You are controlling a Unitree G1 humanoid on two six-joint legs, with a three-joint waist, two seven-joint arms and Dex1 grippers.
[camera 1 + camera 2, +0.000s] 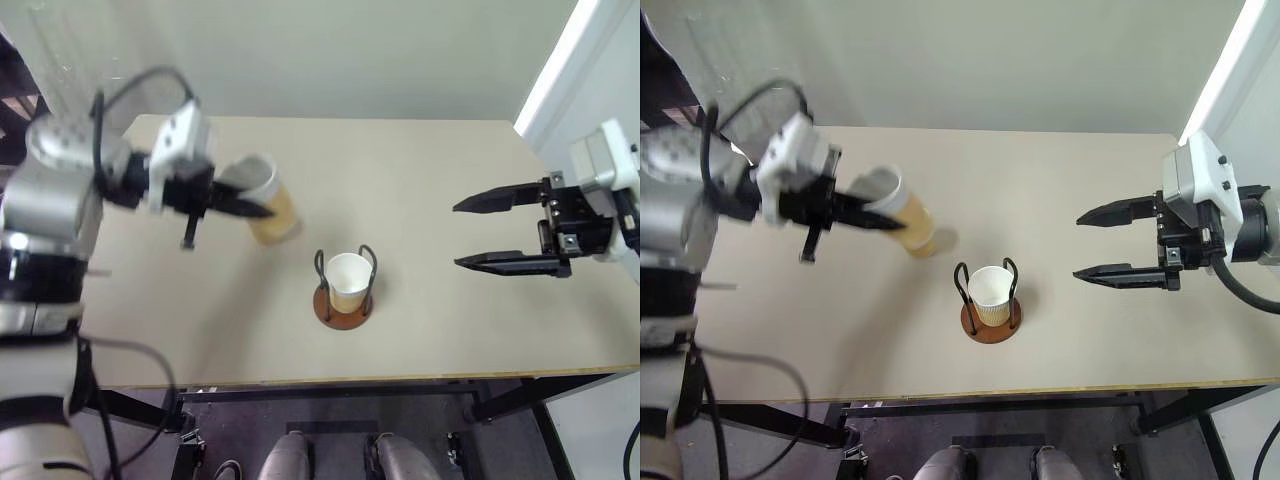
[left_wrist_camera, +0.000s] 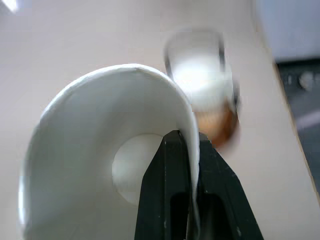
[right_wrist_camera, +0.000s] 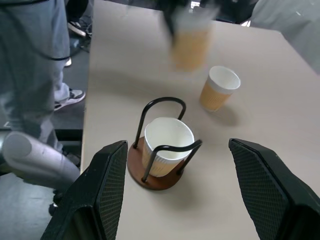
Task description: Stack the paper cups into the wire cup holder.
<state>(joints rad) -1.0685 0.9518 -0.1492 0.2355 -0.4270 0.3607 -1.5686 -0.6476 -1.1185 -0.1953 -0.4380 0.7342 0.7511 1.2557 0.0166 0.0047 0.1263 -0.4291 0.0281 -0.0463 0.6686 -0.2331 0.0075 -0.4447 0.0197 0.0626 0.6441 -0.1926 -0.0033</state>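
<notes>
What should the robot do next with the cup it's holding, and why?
Probably carry it sideways until it hangs over the holder, then turn it upright. The left gripper is shut on the rim of a cup, lifted off the table and tilted, still off to the side of the holder. One cup already sits in there, so this one should go into it.
</notes>
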